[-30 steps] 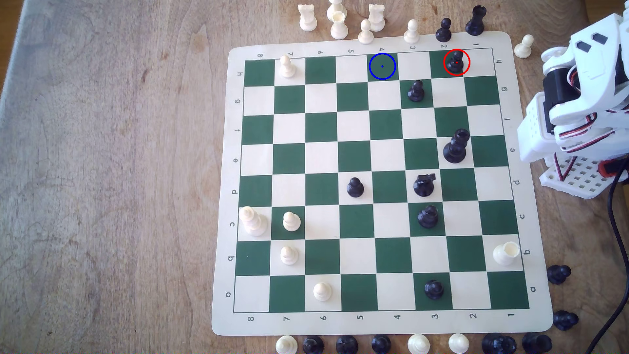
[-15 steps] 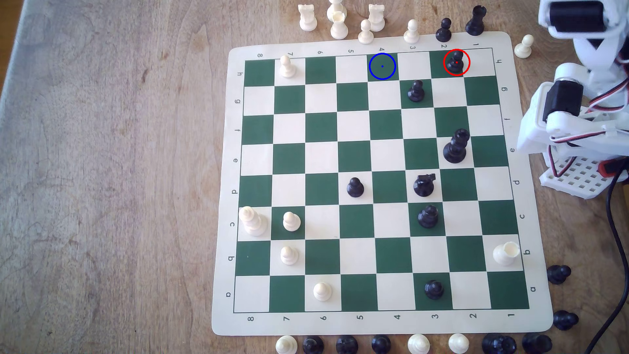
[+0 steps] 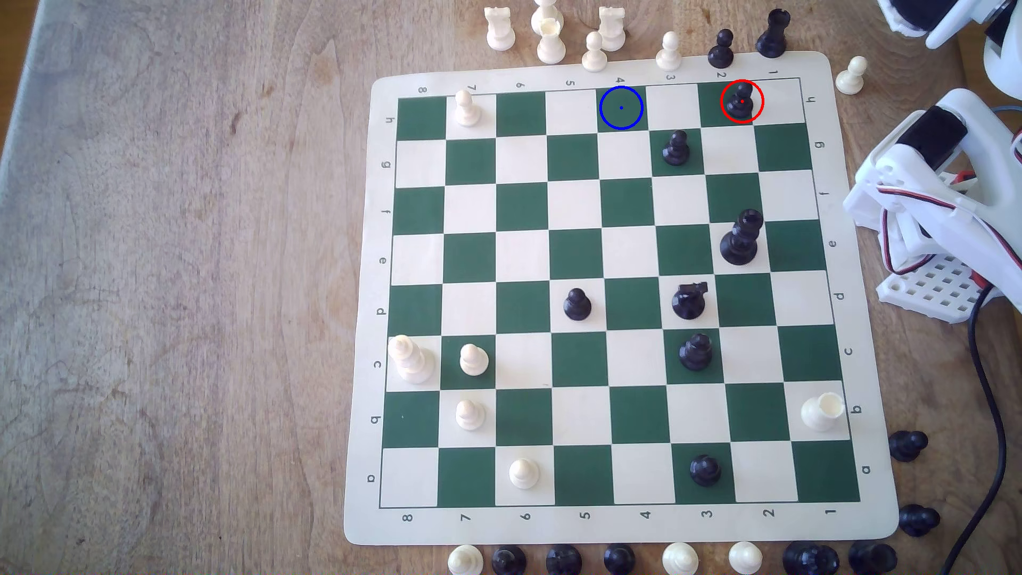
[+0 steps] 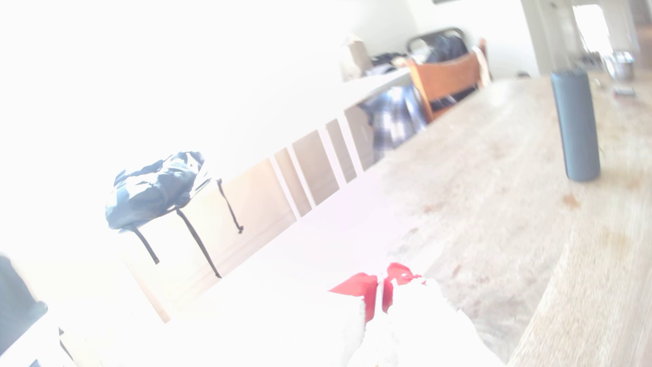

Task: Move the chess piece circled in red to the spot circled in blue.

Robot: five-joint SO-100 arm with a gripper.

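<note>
The chess piece circled in red [image 3: 741, 104], a small black pawn, stands on a green square in the board's far row near the exterior view's right. The spot circled in blue [image 3: 621, 108] is a bare green square in the same row, two squares toward that view's left. The white arm [image 3: 934, 166] rises beside the board's right edge, well apart from the pawn. In the washed-out wrist view my gripper [image 4: 380, 294] shows its red fingertips [image 4: 356, 287] pressed together with nothing between them, pointing out over the wooden table.
A black pawn [image 3: 676, 148] stands diagonally next to the circled one. A tall black piece [image 3: 741, 238] and a black knight [image 3: 689, 301] stand nearer. Captured pieces line the chess mat [image 3: 863, 309] along its far and near edges. A grey cylinder [image 4: 575, 127] stands on the table.
The arm has unfolded and swung outward, its upper part moving off toward the exterior view's top right corner. No piece on the board has moved.
</note>
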